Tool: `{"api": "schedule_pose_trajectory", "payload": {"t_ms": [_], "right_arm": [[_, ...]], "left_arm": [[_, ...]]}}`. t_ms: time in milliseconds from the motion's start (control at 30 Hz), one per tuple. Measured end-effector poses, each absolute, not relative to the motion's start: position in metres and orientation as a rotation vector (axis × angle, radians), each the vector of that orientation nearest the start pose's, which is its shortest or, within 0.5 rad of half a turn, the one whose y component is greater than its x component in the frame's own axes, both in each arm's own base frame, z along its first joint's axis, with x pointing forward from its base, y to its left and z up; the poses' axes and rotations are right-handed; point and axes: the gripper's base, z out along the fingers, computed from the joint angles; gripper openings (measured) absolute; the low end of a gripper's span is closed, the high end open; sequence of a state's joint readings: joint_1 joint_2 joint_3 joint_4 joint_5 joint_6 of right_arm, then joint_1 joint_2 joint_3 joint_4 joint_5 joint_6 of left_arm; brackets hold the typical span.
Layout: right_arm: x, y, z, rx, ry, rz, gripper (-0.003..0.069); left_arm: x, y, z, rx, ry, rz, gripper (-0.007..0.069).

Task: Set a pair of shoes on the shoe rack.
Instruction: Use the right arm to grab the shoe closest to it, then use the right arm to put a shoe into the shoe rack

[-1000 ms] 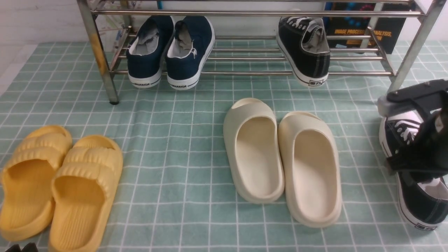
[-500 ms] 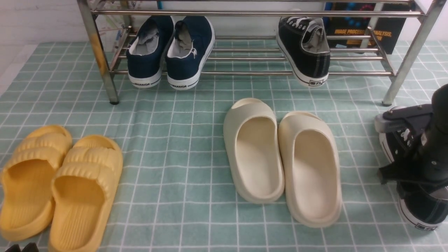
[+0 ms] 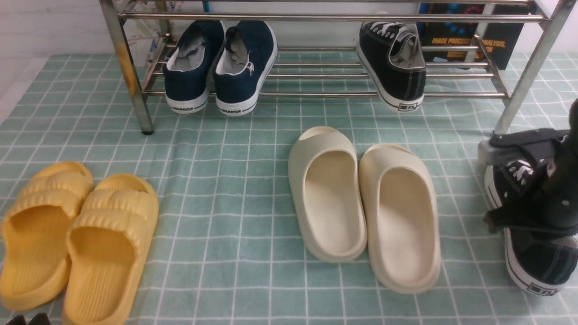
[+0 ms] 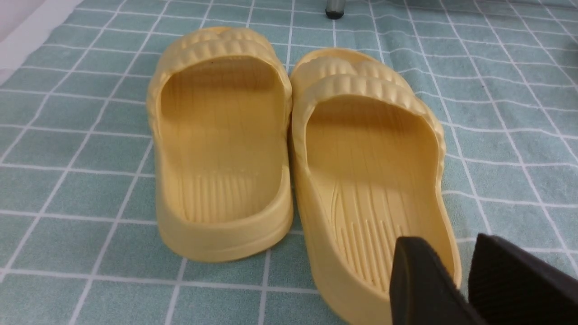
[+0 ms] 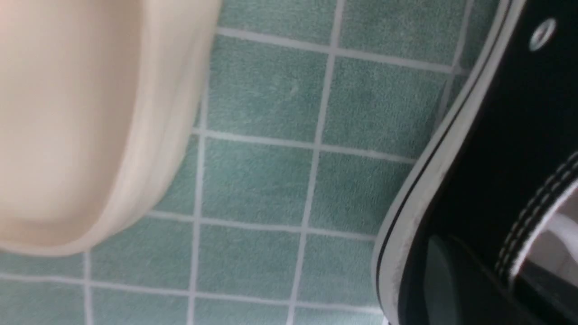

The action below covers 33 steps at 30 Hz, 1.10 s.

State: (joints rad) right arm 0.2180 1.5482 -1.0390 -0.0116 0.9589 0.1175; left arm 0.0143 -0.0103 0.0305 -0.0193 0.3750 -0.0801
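While the left jaws stand spread and empty at the lower left, just before the yellow slippers [image 3: 76,239], the right jaws at the right edge pinch the side of a black sneaker [image 3: 537,266], right of the cream slides [image 3: 365,207] on the green checked tabletop [image 3: 235,180]. Farther up, the other black sneaker [image 3: 397,67] rests on the shoe rack [image 3: 316,18], right of the navy shoes [image 3: 221,67].

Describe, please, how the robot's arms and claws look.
The left claw has two matte black fingers, blunt at the tip; one shows a finely ribbed pad. The right claw and right arm are also black, with a grey rounded piece on one end. No cables show.
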Motion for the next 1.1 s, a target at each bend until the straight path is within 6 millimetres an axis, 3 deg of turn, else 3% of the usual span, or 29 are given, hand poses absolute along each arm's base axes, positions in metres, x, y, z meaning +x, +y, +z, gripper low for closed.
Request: {"api": "schedule_pose_trajectory", "payload": {"t_ms": [33, 133, 233, 367, 567, 800, 1100], "right_arm": [[0.280, 0.061, 0.236, -0.156, 2.945, 0.036, 0.0019], [0.283, 0.066, 0.276, -0.201, 2.865, 0.098, 0.0019], [0.289, 0.069, 0.298, -0.257, 2.798, 0.132, 0.0019], [0.301, 0.073, 0.312, -0.308, 2.761, 0.144, 0.0019], [0.332, 0.077, 0.315, -0.338, 2.751, 0.088, 0.0019], [0.393, 0.075, 0.307, -0.366, 2.737, 0.009, 0.0019], [0.452, 0.083, 0.301, -0.462, 2.677, 0.012, 0.0019]], "left_arm": [[0.053, 0.000, 0.170, -0.101, 1.877, -0.064, 0.0197], [0.053, 0.000, 0.170, -0.101, 1.877, -0.064, 0.0199], [0.053, 0.000, 0.170, -0.101, 1.877, -0.064, 0.0201], [0.053, 0.000, 0.170, -0.101, 1.877, -0.064, 0.0205], [0.053, 0.000, 0.170, -0.101, 1.877, -0.064, 0.0211], [0.053, 0.000, 0.170, -0.101, 1.877, -0.064, 0.0218], [0.053, 0.000, 0.170, -0.101, 1.877, -0.064, 0.0227]]}}
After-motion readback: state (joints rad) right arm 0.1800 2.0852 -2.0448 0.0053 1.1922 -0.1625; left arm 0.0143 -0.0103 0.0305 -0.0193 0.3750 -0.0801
